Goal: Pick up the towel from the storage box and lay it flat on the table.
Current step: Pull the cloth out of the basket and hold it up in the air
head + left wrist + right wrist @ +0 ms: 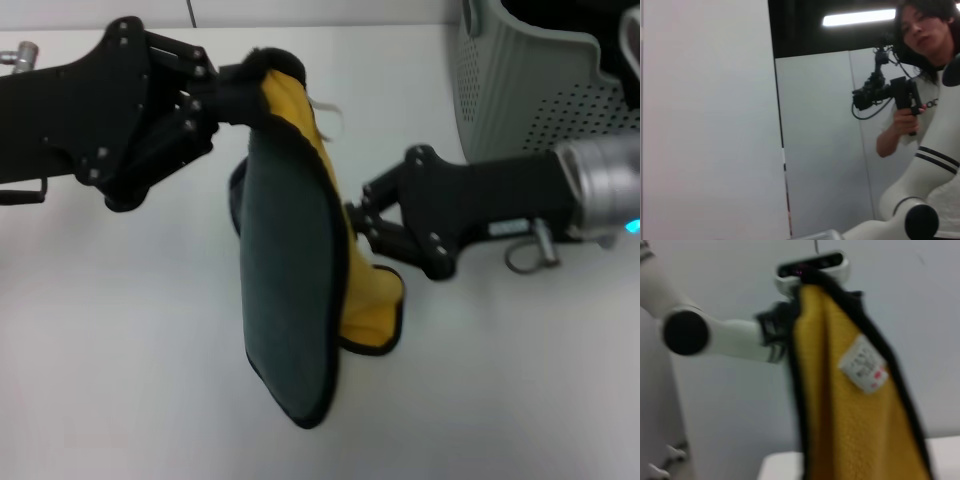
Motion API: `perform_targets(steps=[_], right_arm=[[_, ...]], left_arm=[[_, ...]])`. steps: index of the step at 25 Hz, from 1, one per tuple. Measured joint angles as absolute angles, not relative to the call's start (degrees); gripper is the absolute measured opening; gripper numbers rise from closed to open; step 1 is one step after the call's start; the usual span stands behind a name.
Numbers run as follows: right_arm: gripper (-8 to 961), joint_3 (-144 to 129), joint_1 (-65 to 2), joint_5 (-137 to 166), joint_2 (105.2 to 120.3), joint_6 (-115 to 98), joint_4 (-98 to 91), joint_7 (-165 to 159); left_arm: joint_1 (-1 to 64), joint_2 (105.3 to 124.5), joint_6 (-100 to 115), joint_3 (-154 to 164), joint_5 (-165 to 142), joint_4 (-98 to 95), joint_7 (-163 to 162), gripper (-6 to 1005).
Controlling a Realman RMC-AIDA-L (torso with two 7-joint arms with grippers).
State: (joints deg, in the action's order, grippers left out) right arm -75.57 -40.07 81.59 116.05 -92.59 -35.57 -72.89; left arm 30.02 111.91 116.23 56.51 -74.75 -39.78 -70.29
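Note:
The towel point(290, 270) hangs folded above the table point(120, 350), grey-green side towards me and yellow side behind. My left gripper point(240, 90) is shut on its top corner. From the right, my right gripper point(352, 218) reaches the towel's yellow edge at mid-height, its fingertips closed together on the black border. In the right wrist view the towel point(840, 430) hangs close, with its white tag point(864, 364) showing. The storage box point(520, 90) stands at the far right, behind the right arm. The left wrist view shows none of these.
A person holding a camera rig point(890, 95) stands beyond the robot in the left wrist view. The robot's white left arm point(730, 337) crosses the right wrist view. White tabletop lies below and in front of the hanging towel.

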Motion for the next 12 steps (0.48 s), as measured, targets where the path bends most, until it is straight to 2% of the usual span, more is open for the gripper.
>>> perform_targets(steps=[6,12], right_arm=[[5,-75.4,-37.6,80.0,115.97,-99.2,-35.6,-73.0],[5,-80.6,-39.7,79.0,116.15,-97.2,-34.8,-73.0]], left_arm=[[30.1,111.21,116.1,55.7,-75.4,-38.3,-70.1,25],[32.1,112.08,114.9,55.8,-77.7,-37.5,-70.1,25]])
